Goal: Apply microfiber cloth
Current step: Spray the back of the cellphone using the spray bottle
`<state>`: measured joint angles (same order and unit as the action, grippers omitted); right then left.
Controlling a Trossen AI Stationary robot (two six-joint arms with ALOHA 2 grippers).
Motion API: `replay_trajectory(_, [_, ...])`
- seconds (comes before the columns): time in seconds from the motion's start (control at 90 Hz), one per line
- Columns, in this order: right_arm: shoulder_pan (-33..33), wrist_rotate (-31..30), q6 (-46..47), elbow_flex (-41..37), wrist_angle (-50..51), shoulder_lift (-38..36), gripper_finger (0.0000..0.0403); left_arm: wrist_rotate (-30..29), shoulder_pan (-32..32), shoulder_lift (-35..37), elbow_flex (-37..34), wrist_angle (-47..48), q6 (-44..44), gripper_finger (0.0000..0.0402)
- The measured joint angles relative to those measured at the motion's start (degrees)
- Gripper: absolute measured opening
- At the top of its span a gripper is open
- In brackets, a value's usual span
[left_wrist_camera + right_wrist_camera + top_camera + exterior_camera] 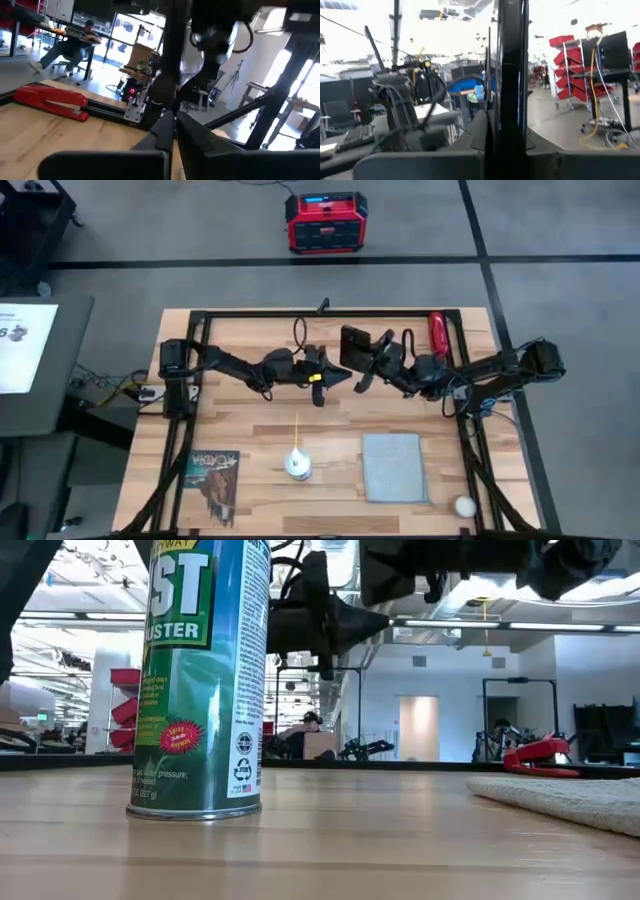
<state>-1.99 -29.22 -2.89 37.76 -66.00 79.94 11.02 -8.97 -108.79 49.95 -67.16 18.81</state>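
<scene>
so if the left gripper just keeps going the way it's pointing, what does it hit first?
Probably the black phone clamped in the right gripper. The left gripper, shut, points across the table at it. Height offset is unclear, so it might pass just beside it.

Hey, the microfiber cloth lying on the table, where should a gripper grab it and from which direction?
Judging from its pose, a corner or edge is best, approached from straight above. The microfiber cloth lies spread flat on the table, thin and floppy, so there is no side to clamp; a pinch down onto a free corner should lift it. The right gripper is nearer and already holds a black phone; the left gripper looks free.
</scene>
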Motion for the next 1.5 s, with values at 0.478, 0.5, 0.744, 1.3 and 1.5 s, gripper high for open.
replay_trajectory(0.478, [-1.41, -1.19, 1.36, 0.99, -0.36, 5.26, 0.0008, -0.44, -1.38, -0.42, -0.10, -5.31, 2.93, 0.0000])
replay_trajectory(0.5, [-1.48, -1.33, 1.35, 0.98, -0.11, 5.31, 0.0008, -0.39, -1.38, -0.42, -0.10, -5.19, 3.10, 0.0000])
replay_trajectory(0.744, [-2.00, -1.35, 2.37, 0.94, 3.80, 5.31, 0.0008, -0.17, -1.38, -0.42, -0.13, -4.92, 3.99, 0.0000])
replay_trajectory(1.3, [-2.24, -0.36, 5.74, 0.59, 10.79, 5.66, 0.0027, 0.62, -1.55, 0.11, 0.04, -6.17, 5.49, 0.0000])
replay_trajectory(1.5, [-3.07, -2.98, 1.93, 0.61, 10.39, 5.49, 0.0012, 1.39, -1.54, 0.11, -0.56, -6.65, 5.87, 0.0000])
